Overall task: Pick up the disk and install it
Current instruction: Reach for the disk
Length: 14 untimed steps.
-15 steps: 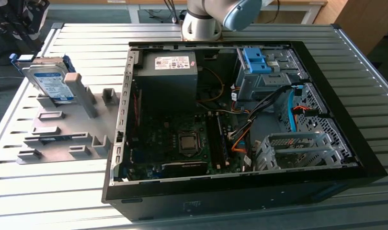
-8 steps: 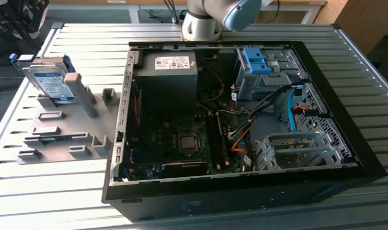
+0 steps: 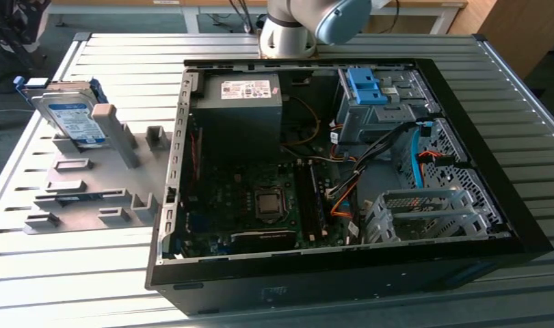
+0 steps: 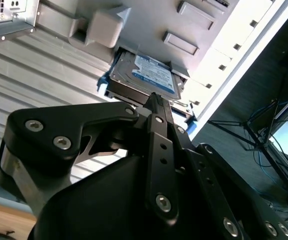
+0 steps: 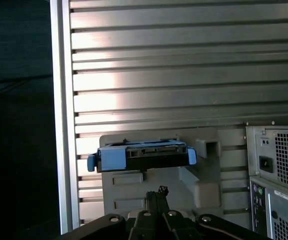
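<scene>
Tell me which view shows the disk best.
The second wrist view: the disk shows its labelled face, though the gripper hides one edge. The exterior view shows it propped in the grey stand, a post partly in front. The first wrist view shows it edge-on.

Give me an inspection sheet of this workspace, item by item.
Surface: slatted metal table, carrying a grey slotted fixture plate and an open black computer case.
Job's things: silver rectangular hard drive in a blue plastic carrier frame stands tilted in the fixture plate, at the exterior view's left; not installed.
Clutter: blue plastic bracket sits in a drive bay of the case.
Grippers: black tool shut, empty, apart from the drive, which lies ahead of it in both wrist views.
Cables: orange, black and blue cables run inside the case.
Surroundings: wooden panel beyond the table.
</scene>
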Available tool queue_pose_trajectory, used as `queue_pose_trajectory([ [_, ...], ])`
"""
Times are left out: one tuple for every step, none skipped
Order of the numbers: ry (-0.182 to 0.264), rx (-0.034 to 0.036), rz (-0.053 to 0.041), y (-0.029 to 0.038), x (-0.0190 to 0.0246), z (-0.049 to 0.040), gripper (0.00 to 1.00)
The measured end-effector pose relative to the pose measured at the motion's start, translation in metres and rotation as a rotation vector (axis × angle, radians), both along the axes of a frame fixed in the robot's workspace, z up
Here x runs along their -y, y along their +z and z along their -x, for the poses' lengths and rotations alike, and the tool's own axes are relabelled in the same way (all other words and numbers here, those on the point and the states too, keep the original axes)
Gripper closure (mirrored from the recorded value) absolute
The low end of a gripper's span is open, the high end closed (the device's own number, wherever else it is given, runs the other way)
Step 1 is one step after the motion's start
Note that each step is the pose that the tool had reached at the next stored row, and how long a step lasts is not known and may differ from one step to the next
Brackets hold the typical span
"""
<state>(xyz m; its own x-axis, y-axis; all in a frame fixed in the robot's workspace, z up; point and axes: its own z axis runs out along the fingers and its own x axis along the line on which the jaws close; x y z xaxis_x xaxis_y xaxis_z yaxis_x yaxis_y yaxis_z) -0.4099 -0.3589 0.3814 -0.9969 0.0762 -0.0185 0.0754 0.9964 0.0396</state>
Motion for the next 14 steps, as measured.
queue_pose_trajectory([
  [0.000, -0.0002, 0.0001, 0.0000, -0.0008, 0.0026, 0.89],
  [0.000, 0.0000, 0.0000, -0.0001, -0.0018, 0.0051, 0.89],
  [0.000, -0.0001, 0.0001, -0.0002, -0.0031, 0.0078, 0.89],
  [0.000, -0.0003, 0.0001, -0.0003, -0.0042, 0.0107, 0.89],
  [0.000, -0.0009, 0.0000, -0.0005, -0.0050, 0.0137, 0.89],
  [0.000, -0.0028, 0.0000, -0.0008, -0.0054, 0.0159, 0.89],
  [0.000, -0.0064, -0.0001, -0.0012, -0.0057, 0.0166, 0.89],
  [0.000, -0.0111, 0.0000, -0.0013, -0.0060, 0.0169, 0.89],
  [0.000, -0.0156, 0.0001, -0.0016, -0.0063, 0.0171, 0.89],
  [0.000, -0.0206, 0.0000, -0.0022, -0.0068, 0.0172, 0.89],
  [0.000, -0.0254, 0.0000, -0.0026, -0.0072, 0.0172, 0.89],
  [0.000, -0.0275, 0.0000, -0.0029, -0.0075, 0.0172, 0.89],
  [0.000, -0.0275, 0.0000, -0.0031, -0.0079, 0.0172, 0.89],
  [0.000, -0.0277, 0.0000, -0.0031, -0.0080, 0.0172, 0.89],
])
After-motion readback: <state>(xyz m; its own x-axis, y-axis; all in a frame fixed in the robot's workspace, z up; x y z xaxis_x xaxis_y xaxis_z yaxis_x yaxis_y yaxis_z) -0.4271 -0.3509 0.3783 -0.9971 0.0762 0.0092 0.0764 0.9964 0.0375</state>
